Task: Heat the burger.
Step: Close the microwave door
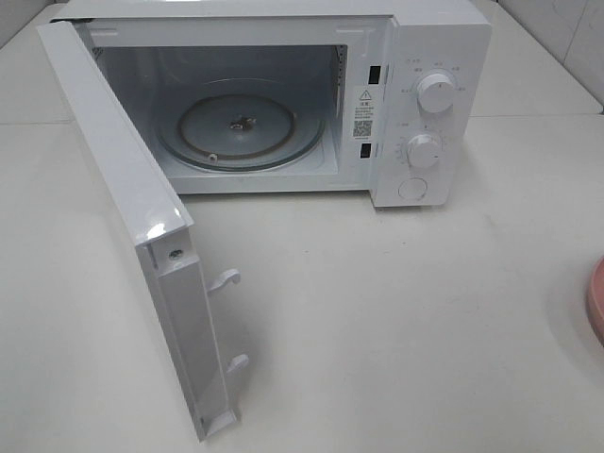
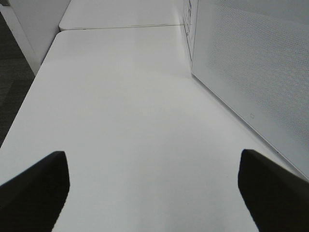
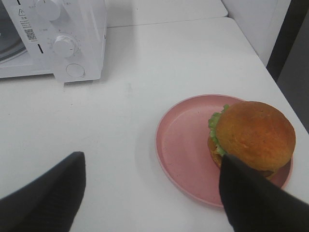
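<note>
On the white tabletop (image 1: pixel 396 321), exterior high view: one white boxy microwave oven (image 1: pixel 283 94) with its door (image 1: pixel 142 245) swung fully open toward the left. Inside, one round clear glass turntable (image 1: pixel 241 127), bare. Right-hand control panel: two white round dials, upper (image 1: pixel 436 92) and lower (image 1: pixel 424 151), with one round button (image 1: pixel 412 189) beneath them. At the far right edge, a sliver of one round pink plate (image 1: pixel 596 304). Neither of my arms shows in this view, nor does the burger.

Left wrist view: my left gripper (image 2: pixel 153 186), its two dark fingers at the two lower corners of the picture, spread wide apart with nothing between them, over bare white tabletop (image 2: pixel 130 125). Beside it, the perforated white outer face of the microwave door (image 2: pixel 256 72).

Right wrist view: my right gripper (image 3: pixel 152 193), its two dark fingers likewise spread wide, gripping nothing. One tall burger (image 3: pixel 251 137) with glossy golden-brown top bun and ruffled green lettuce edge sits on the pink plate (image 3: pixel 181 145), off-centre toward the plate's side away from the microwave. One finger (image 3: pixel 253 203) overlaps the burger's near edge in the picture; whether it touches I cannot tell. The plate stands on the table well apart from the microwave's control panel (image 3: pixel 67 43), which is seen at the far corner.
</note>
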You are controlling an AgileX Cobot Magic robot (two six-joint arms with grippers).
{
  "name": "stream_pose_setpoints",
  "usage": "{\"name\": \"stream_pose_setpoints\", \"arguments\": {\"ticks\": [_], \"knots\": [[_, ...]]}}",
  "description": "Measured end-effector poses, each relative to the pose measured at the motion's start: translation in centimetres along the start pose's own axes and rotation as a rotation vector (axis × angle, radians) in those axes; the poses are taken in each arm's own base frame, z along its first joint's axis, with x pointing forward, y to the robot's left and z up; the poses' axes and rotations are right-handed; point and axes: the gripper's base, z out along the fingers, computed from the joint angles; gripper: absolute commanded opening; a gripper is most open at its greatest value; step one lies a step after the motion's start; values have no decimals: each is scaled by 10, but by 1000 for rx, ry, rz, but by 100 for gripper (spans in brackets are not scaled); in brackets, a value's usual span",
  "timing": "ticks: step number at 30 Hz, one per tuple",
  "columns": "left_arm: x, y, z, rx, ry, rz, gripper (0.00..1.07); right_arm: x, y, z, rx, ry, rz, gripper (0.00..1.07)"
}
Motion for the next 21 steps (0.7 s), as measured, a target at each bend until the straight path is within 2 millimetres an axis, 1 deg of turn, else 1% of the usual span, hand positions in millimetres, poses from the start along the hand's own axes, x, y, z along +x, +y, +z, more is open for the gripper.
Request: {"name": "stream_pose_setpoints", "arguments": {"ticks": [21], "knots": [[0, 0, 0, 0, 0, 0, 89, 0, 0, 0, -3, -1, 2, 75]]}}
